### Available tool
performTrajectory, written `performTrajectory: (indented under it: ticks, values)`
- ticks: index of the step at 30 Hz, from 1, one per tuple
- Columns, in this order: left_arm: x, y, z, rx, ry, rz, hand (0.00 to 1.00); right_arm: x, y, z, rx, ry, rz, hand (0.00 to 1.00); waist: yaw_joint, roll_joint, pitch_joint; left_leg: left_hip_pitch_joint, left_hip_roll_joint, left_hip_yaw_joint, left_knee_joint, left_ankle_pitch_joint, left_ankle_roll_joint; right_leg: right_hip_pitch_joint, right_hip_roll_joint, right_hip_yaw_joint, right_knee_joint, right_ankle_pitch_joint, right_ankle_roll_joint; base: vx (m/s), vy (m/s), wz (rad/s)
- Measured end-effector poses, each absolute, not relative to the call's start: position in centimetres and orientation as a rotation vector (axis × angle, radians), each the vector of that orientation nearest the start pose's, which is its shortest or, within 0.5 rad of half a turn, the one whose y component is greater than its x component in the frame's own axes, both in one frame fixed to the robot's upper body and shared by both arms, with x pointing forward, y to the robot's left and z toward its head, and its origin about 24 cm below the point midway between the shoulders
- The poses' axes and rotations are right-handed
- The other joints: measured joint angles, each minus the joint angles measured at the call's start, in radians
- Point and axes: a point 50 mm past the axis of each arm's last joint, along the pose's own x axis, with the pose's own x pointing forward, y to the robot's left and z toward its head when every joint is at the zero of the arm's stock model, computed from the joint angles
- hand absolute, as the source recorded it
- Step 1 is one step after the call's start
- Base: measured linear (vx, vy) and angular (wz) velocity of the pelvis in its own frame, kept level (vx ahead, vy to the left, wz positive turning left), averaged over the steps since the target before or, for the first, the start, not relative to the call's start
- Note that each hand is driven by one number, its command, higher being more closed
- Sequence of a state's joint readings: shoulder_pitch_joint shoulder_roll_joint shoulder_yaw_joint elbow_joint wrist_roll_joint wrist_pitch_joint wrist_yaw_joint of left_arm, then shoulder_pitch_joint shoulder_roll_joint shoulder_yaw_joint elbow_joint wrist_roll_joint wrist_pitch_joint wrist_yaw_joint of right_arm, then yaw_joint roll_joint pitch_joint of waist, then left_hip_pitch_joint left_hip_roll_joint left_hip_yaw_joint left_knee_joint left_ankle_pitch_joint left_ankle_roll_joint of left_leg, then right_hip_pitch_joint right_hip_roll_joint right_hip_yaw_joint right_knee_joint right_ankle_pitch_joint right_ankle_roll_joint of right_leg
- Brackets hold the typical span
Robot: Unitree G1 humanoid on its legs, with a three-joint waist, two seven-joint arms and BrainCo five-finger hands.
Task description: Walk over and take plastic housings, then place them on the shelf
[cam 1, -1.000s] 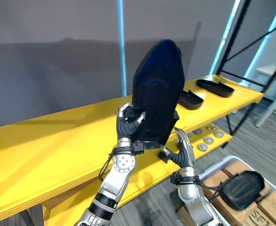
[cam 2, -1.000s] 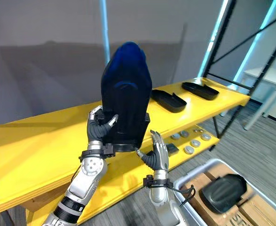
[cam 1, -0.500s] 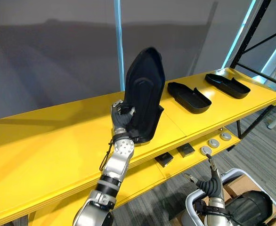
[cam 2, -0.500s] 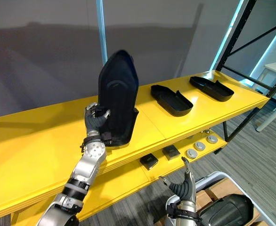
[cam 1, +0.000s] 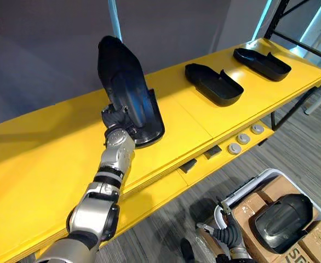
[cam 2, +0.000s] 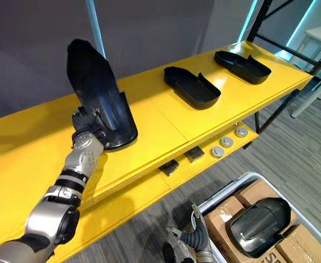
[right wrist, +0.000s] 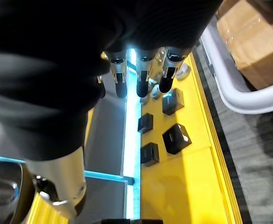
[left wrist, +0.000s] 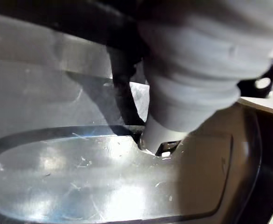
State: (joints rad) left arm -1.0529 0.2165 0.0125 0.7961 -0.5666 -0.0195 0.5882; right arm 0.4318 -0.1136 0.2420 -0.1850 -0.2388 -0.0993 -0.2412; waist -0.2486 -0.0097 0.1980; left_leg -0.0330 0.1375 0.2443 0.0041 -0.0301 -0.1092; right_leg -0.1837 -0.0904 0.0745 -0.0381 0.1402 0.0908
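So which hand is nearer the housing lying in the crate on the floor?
Right. The right hand hangs open beside the crate, close to the crated housing; the left hand is up on the shelf, gripping the tilted housing.

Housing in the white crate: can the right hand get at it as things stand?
Probably yes. The right hand hangs open beside the crate, and the housing lies uncovered on the cardboard boxes inside. The left hand grips the tilted housing.

Right hand (right wrist: 143, 74): is hanging with its fingers straight and apart, holding nothing.
Yellow shelf (right wrist: 192, 186): is lying past the fingertips, carrying small black blocks (right wrist: 175, 138) and a round silver disc (right wrist: 183, 70).
White bin rim (right wrist: 241, 93): is curving beside the shelf, bordering a cardboard box (right wrist: 253, 46).
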Motion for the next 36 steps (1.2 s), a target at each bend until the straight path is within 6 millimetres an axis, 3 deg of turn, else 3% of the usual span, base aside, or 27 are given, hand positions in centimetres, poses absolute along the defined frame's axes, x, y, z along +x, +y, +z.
performTrajectory:
  ticks: [8,9,13,21,36]
  values:
    - [41.6,17.1,19.5,-0.299,-0.046,0.451,1.00,16.0,-12.0,0.8,-0.261,0.091,0.033,0.00,-0.001,-0.023,0.037,-0.001,-0.001,-0.002,0.000,0.000,0.000,0.003,-0.001,-0.001,-0.007,0.003,-0.004,0.01,0.006,0.00]
    - [41.7,17.4,20.1,-0.279,-0.054,0.457,0.00,16.0,-11.8,0.7,-0.259,0.093,0.039,0.00,0.001,-0.026,0.042,-0.002,-0.001,-0.002,0.000,0.001,0.000,0.003,-0.001,-0.001,-0.011,0.006,-0.005,-0.03,-0.002,-0.02]
    - [42.0,18.3,21.5,-0.259,-0.064,0.481,0.00,16.2,-11.5,0.5,-0.257,0.096,0.054,0.00,0.001,-0.035,0.053,-0.014,0.000,-0.002,0.001,0.005,0.000,-0.001,0.000,-0.002,-0.024,0.017,-0.007,0.00,0.000,0.00]
    - [42.1,18.1,22.6,-0.219,-0.089,0.481,0.00,16.4,-11.5,0.3,-0.264,0.099,0.058,0.00,0.008,-0.035,0.076,-0.014,0.000,-0.007,0.000,0.006,0.000,0.000,0.001,-0.003,-0.025,0.018,-0.007,0.00,0.000,0.00]
    - [42.2,18.3,21.7,-0.056,-0.050,0.468,0.00,16.3,-11.0,0.2,-0.256,0.106,0.103,0.00,0.014,-0.033,0.078,0.015,0.000,-0.027,-0.003,0.009,0.001,0.049,0.000,-0.016,-0.043,0.020,-0.007,0.00,0.000,0.03]
